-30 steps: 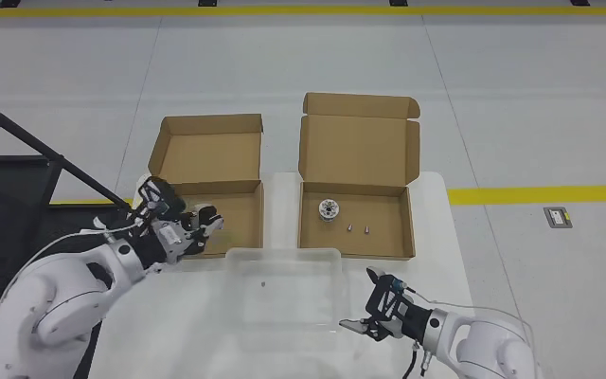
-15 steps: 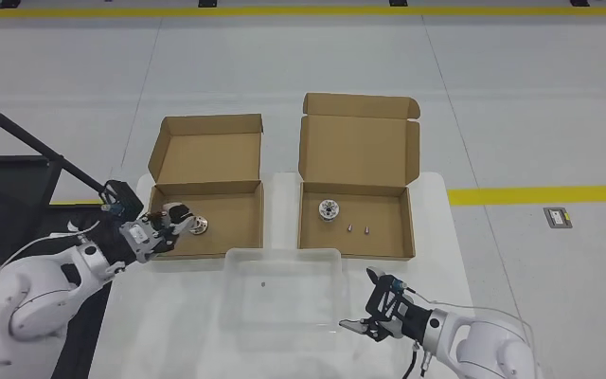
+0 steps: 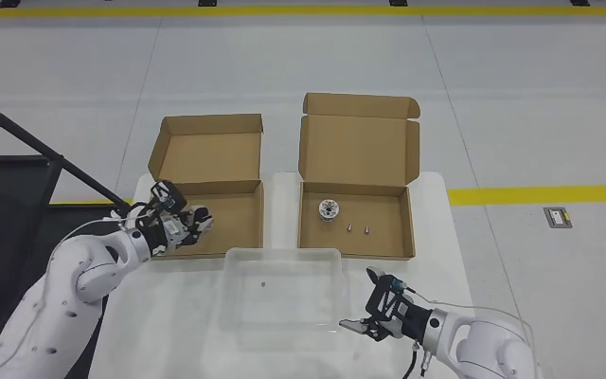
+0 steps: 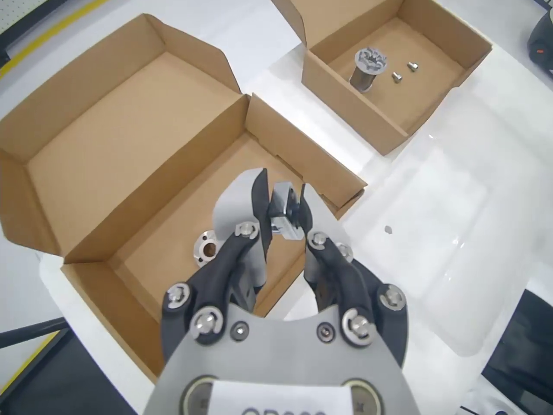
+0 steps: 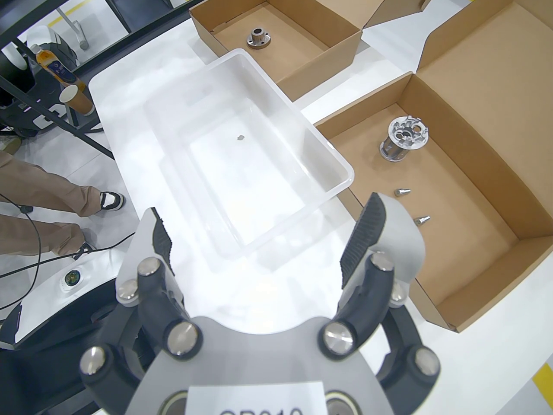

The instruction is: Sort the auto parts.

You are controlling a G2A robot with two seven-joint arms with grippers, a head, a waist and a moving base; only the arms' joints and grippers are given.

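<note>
1. The left gripper (image 4: 283, 192) is closed narrow on a small silvery metal block (image 4: 283, 218), pinched by its sides so that it can drop freely when released.
2. Directly under this gripper is the open brown cardboard box (image 4: 181, 200). A silver flanged bushing (image 4: 205, 249) lies just beside the gripper, so I judge the block belongs here.
3. The right gripper (image 5: 265, 222) hangs over the white bench (image 5: 302, 269) with its jaws wide and holding nothing, probably ready for the next pick.
4. Just ahead of it stands the clear plastic tray (image 5: 302, 117), the source bin, with one small grey piece (image 5: 240, 137) inside.
5. Further, to one side, the second brown cardboard box (image 5: 466, 218) holds a silver slotted metal cylinder (image 5: 404, 138) and two small silver screws (image 5: 402, 192).
</note>
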